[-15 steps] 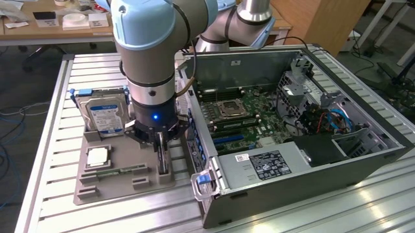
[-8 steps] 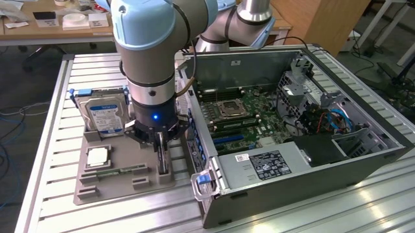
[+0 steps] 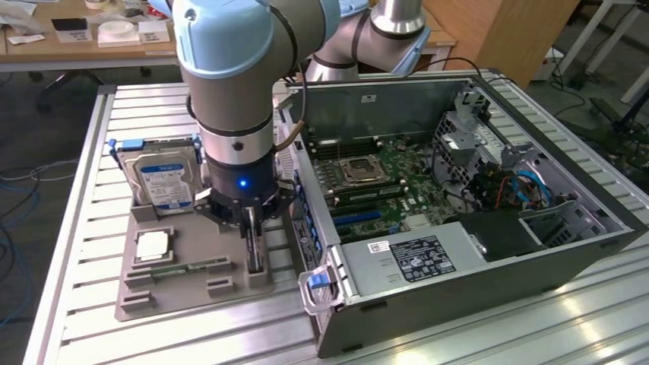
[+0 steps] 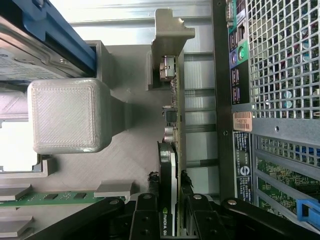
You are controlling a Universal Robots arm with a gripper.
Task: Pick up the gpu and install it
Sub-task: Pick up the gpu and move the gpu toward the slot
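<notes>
If the lift goes askew, the gpu (image 4: 176, 115) could bind in the grey holder tray (image 3: 182, 285) and drag it. It could also knock its bracket against the computer case (image 3: 457, 304), at 3 o'clock in the exterior view. The gripper (image 4: 169, 182) is clamped narrowly on the card, which stands on edge at its 6 o'clock, seated in the tray.

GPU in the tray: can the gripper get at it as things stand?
Likely yes: the gripper straddles the gpu, which stands on edge in the grey tray, and seems closed against both faces; nothing blocks it.
</notes>
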